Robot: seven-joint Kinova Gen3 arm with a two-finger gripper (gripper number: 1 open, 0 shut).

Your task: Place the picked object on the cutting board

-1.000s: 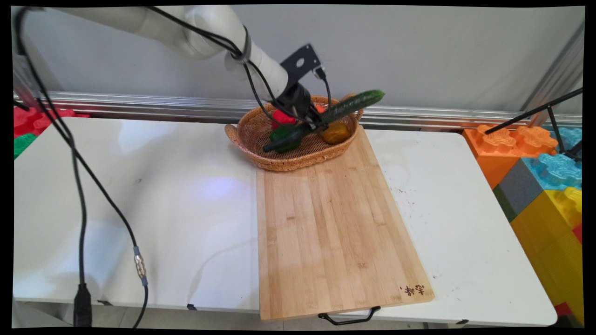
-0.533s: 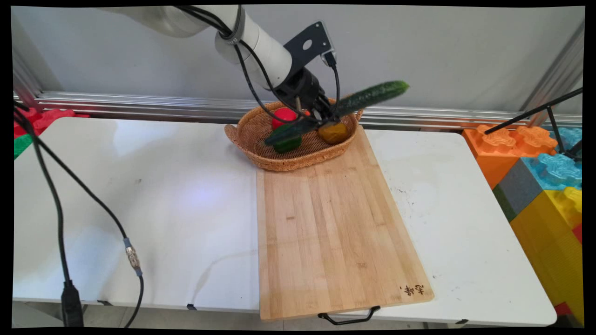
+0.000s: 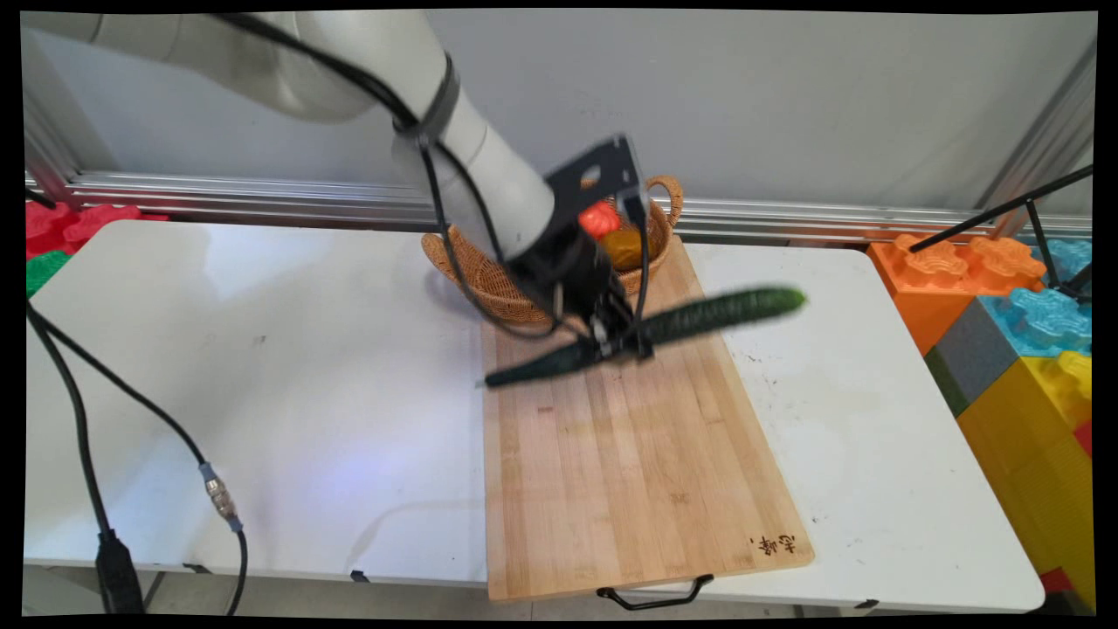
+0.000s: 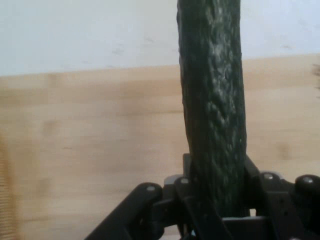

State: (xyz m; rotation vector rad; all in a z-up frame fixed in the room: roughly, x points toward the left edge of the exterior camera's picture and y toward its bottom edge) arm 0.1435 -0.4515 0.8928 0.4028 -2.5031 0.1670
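Cucumber point(image 3: 651, 332) is clamped near its middle in the pincer point(image 3: 622, 342), above the cutting board point(image 3: 629, 454); its long overhanging ends could make it swivel or slip.

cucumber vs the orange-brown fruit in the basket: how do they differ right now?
Shape: the cucumber is long and slim; the orange-brown fruit is short and rounded.
Colour: the cucumber is dark green, the fruit orange-brown.
Support: the cucumber is held off the surface in the claw, lying roughly level above the wooden cutting board; the fruit rests inside the wicker basket, partly hidden by the arm.
Shared: both are produce items.
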